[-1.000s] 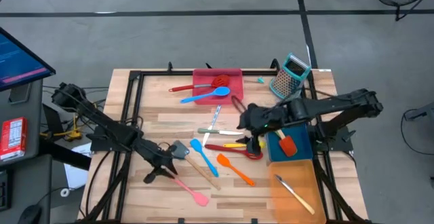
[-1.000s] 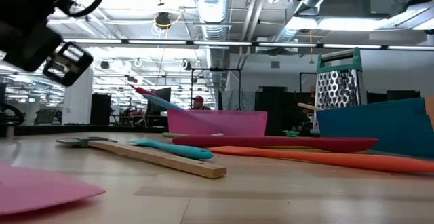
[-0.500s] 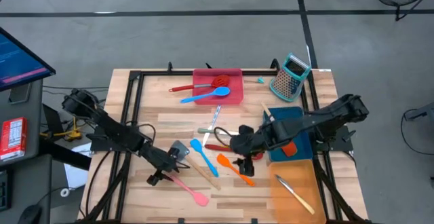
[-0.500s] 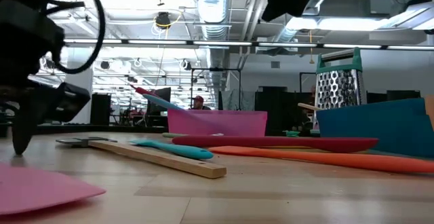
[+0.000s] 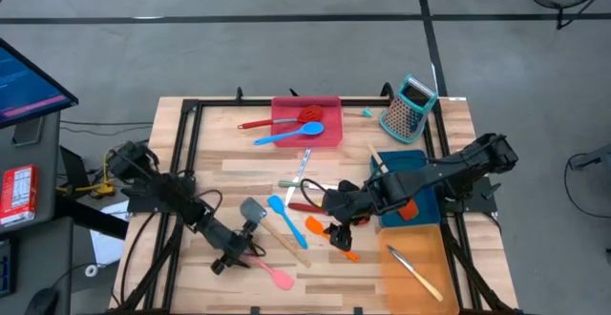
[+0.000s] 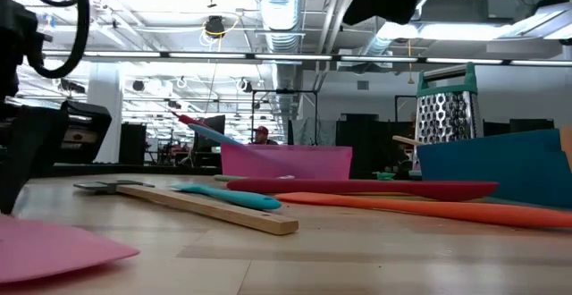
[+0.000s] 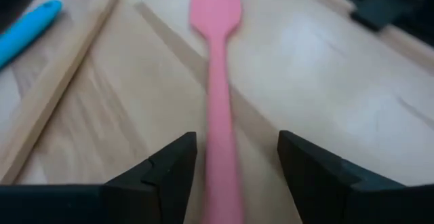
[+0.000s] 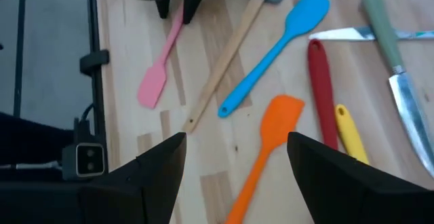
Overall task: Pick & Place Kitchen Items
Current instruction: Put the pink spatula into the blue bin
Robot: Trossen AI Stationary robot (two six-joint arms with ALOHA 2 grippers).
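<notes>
A pink spatula (image 5: 267, 267) lies flat on the wooden table near its front edge, blade (image 6: 54, 246) toward the near side. My left gripper (image 7: 237, 176) is low over it, open, one finger on each side of the handle (image 7: 218, 115) with a gap on both sides. An orange spatula (image 5: 332, 239) lies flat at the table's middle. My right gripper (image 5: 341, 231) hovers open above it, and the spatula (image 8: 271, 136) shows between its fingers, well below them. Blue (image 5: 286, 218), grey wooden-handled (image 5: 272, 224), red and yellow utensils and a knife lie around.
A red tray (image 5: 329, 105) at the back holds a red utensil and a blue spoon. A blue tray (image 5: 396, 162) and an orange tray (image 5: 420, 239) with one utensil stand at the right. A metal grater (image 5: 409, 105) stands at the back right. Black frame rails run along both sides.
My left gripper has come down and gone toward the near edge, ending astride the pink spatula's handle. My right gripper has moved from over the red and yellow utensils toward the near left, and now stands over the orange spatula. No utensil has moved.
</notes>
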